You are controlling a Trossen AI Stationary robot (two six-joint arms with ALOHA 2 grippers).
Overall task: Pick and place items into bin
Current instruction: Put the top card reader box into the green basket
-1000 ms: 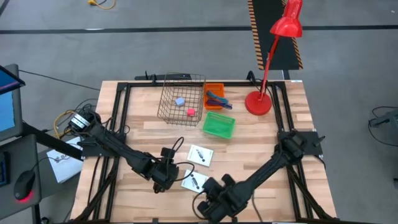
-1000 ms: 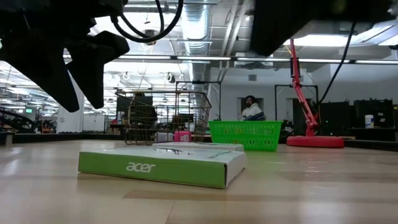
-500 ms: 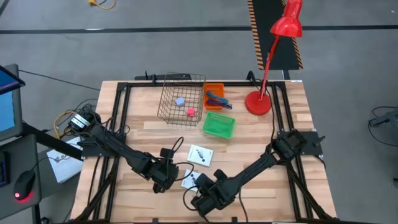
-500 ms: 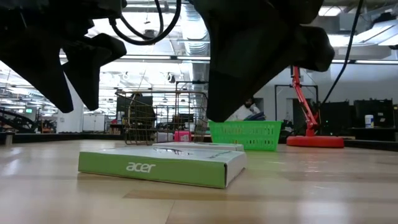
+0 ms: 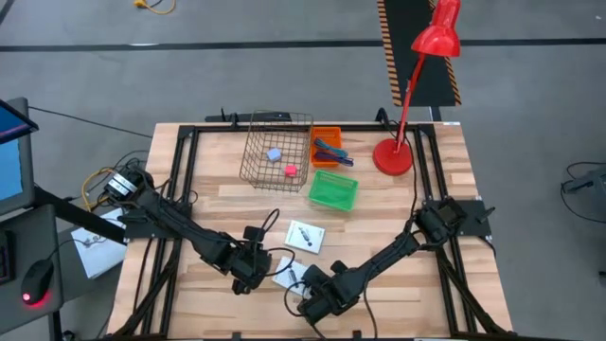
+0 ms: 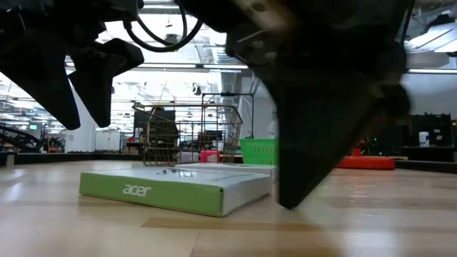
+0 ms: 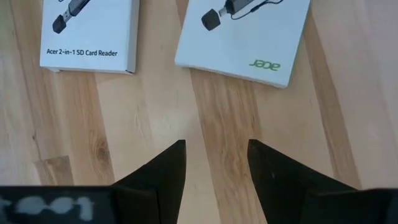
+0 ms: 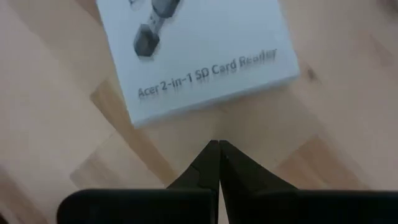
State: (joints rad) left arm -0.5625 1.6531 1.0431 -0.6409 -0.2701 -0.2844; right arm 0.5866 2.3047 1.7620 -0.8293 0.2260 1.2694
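Observation:
Two flat white packets lie flat on the table: a far one (image 5: 305, 237) and a near one (image 5: 284, 276), green-sided in the low view (image 6: 171, 190). Both show in the left wrist view (image 7: 88, 28) (image 7: 244, 32). My left gripper (image 5: 252, 267) (image 7: 216, 149) is open and empty, just left of the near packet. My right gripper (image 5: 305, 292) (image 8: 218, 145) is shut, low over the table at the near packet's (image 8: 198, 57) near right edge. A lilac cube (image 5: 275, 154) and a pink cube (image 5: 290, 170) lie in the wire basket (image 5: 256, 161). Coloured sticks (image 5: 329, 150) lie in an orange tray. My right gripper's shut fingertips (image 8: 211, 152) stand close to the near packet's printed edge (image 8: 205, 102), slanting down from the table's near right. A strip of wood shows between them in the right wrist view, and I cannot tell whether they touch.
A green basket (image 5: 333, 190) stands in front of the orange tray (image 5: 326, 134). A red desk lamp's base (image 5: 393, 156) is at the far right. A black frame (image 5: 185, 180) runs around the table. Bare wood lies to the near left and right.
My right gripper has come down and gone toward the table's left and far edges, up to the near packet. That packet has slid a little toward the table's left and turned slightly.

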